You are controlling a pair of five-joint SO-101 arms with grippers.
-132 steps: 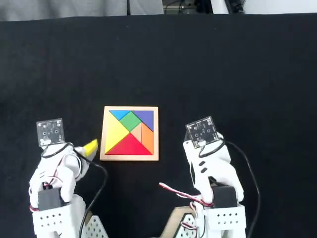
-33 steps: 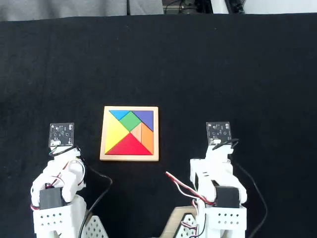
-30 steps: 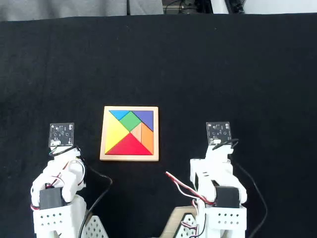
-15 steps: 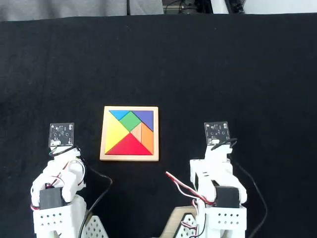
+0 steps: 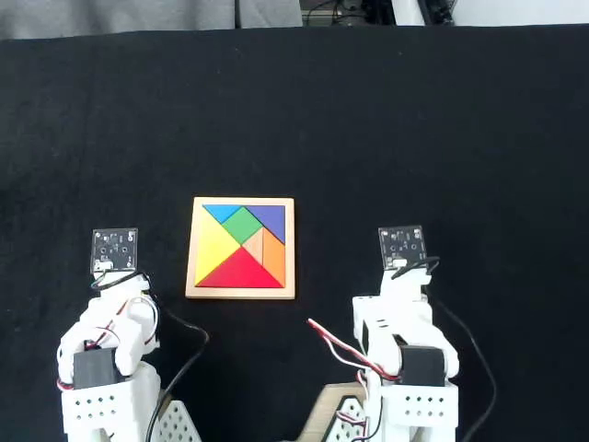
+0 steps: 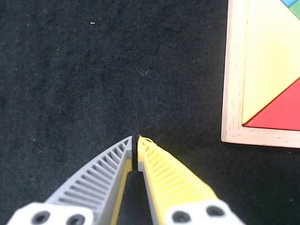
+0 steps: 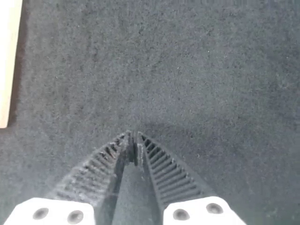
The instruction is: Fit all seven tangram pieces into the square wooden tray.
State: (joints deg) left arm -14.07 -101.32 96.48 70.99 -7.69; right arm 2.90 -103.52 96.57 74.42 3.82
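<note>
white arms (image 5: 109, 333) | red-white cable (image 5: 337, 351) | left tool (image 6: 137, 139) grey-yellow | right tool (image 7: 133, 136) apparently dark

Table (image 5: 442, 138): covered edge to edge in matte black cloth with a short, felt-like nap. Close up I see a pale lint speck (image 6: 92, 22) and a few fine fibres on it. Beyond the table's far edge, toward the far left corner, hangs grey pleated fabric (image 5: 110, 14). Behind the middle of the far edge: dark cables and equipment (image 5: 368, 11), details unclear. Toward the far right corner, a white surface (image 5: 525, 11). Light falls evenly across the cloth.
</note>
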